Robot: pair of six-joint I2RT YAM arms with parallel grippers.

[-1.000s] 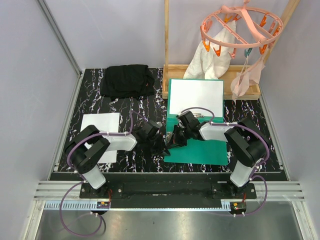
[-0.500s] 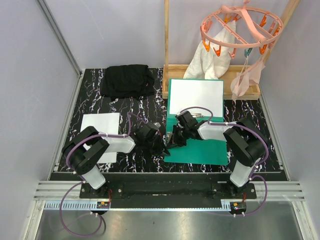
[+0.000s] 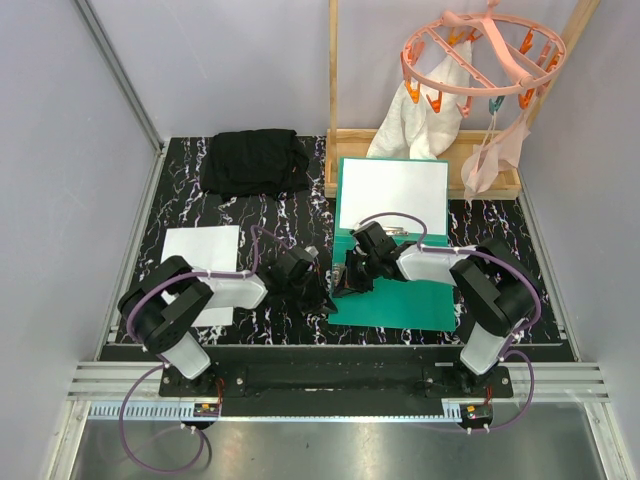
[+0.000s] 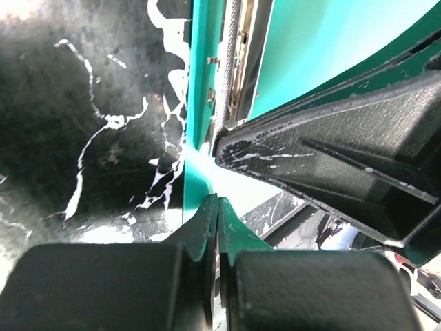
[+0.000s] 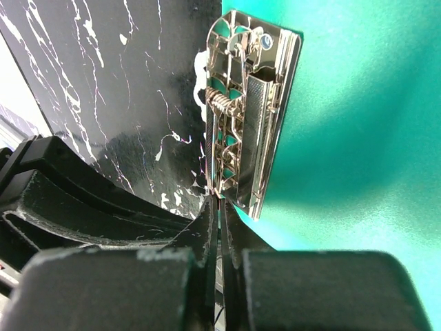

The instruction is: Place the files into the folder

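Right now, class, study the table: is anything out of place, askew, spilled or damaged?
One white sheet lies by itself at the left, partly under the left arm and well apart from the folder. The other sheet rests on the folder's far half. Nothing looks spilled or torn.

I see the teal folder [image 3: 400,305] lying open on the table [image 3: 290,215], its metal clip [image 5: 248,110] at the left edge. One white sheet [image 3: 392,195] covers its far half; a second white sheet [image 3: 197,250] lies flat, well left.
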